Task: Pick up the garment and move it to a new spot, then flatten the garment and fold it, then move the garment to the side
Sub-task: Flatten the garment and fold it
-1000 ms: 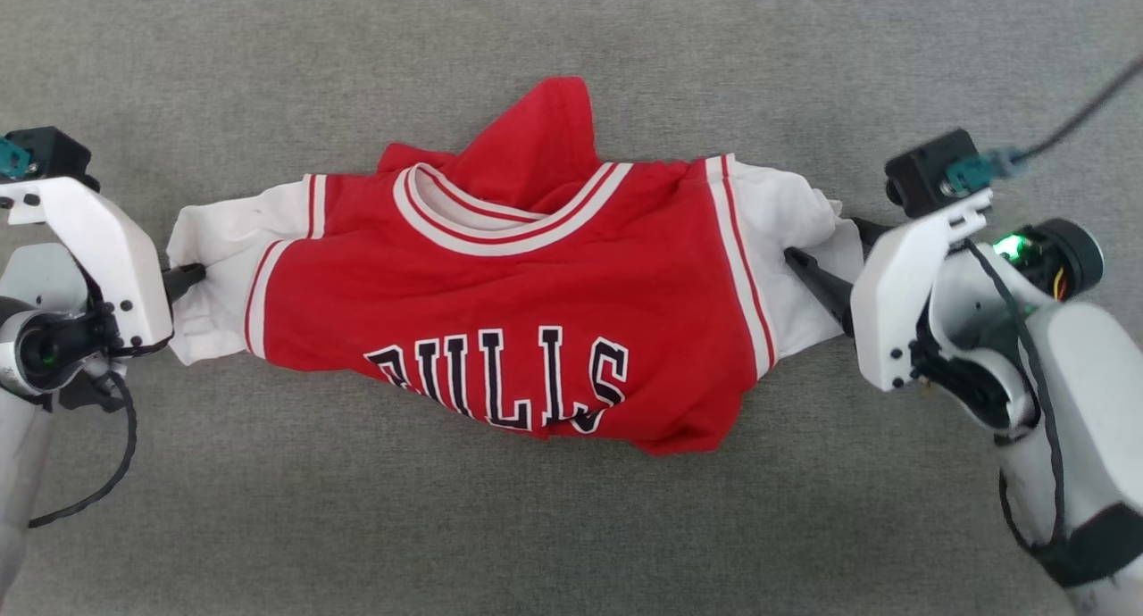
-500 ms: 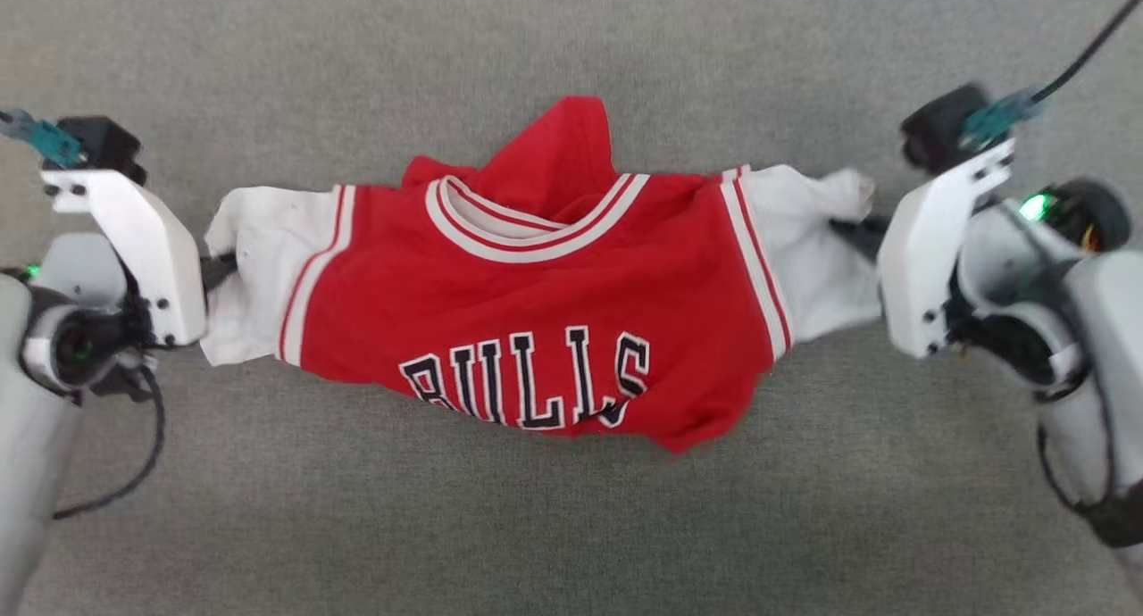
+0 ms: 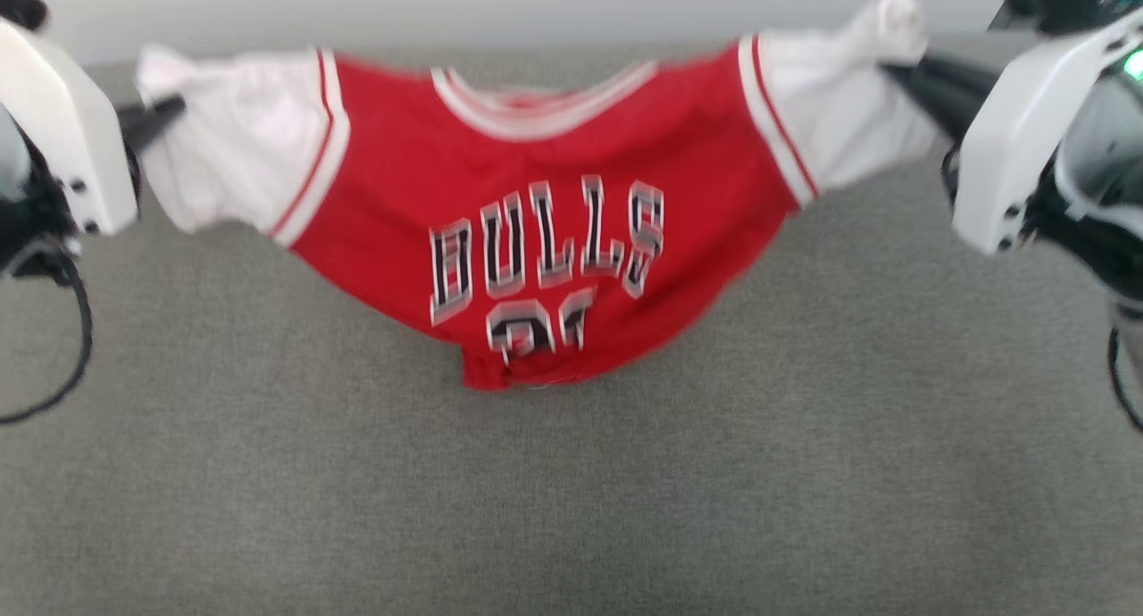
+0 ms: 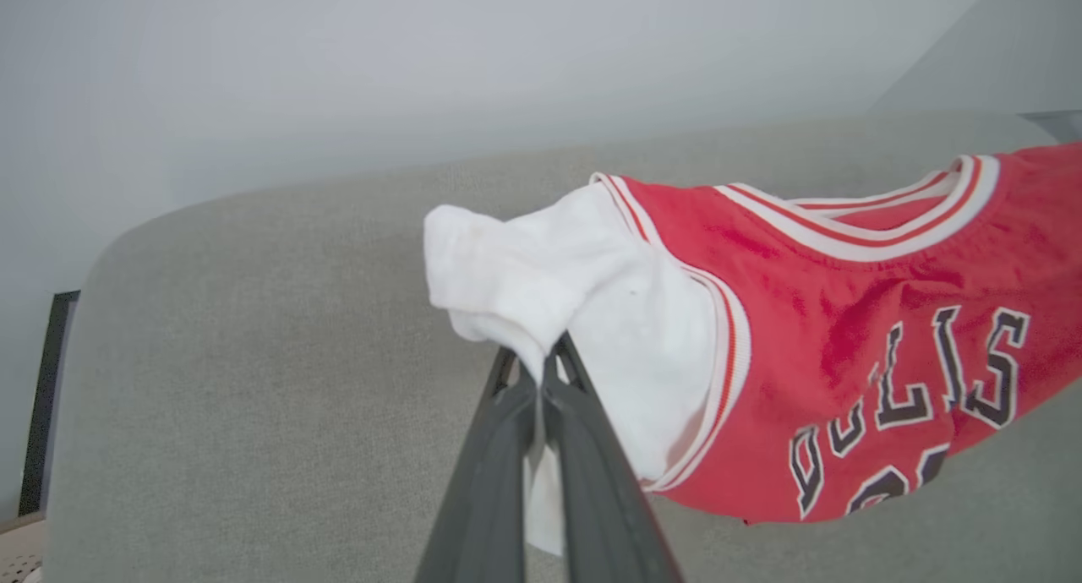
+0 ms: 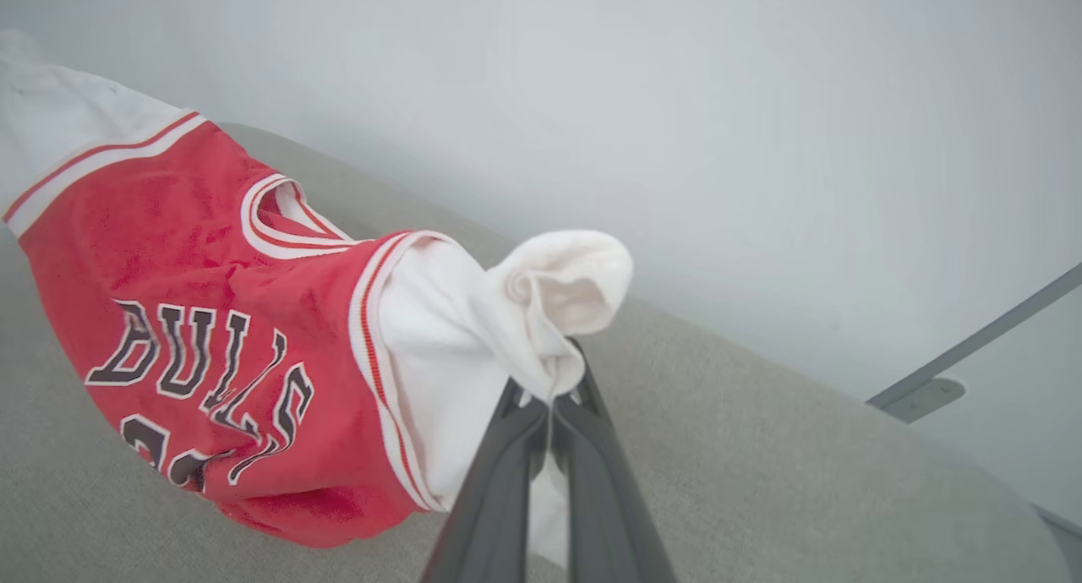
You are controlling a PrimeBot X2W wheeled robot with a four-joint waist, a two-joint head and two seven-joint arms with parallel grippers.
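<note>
Raised from the grey counter [image 3: 571,509] since 1 second ago, the garment [image 3: 536,178] now hangs stretched between left fingers [image 4: 489,482] and right fingers [image 5: 500,482], each pinching 1 white sleeve; keep both heights level and tension even while carrying

Motion blur smears the head view: the black letters [image 3: 546,252] on the garment [image 3: 536,156] look doubled, and the number [image 3: 534,328] under them is unreadable, its lower half lost in the bunched hem [image 3: 500,379]. In both wrist views that number curls under a fold as well. The left wrist view cuts the garment off at its right edge; the right wrist view cuts the far sleeve [image 5: 51,118] at its left edge. The jaw tips of the left gripper [image 4: 538,370] and of the right gripper [image 5: 551,390] are buried in white sleeve cloth.
</note>
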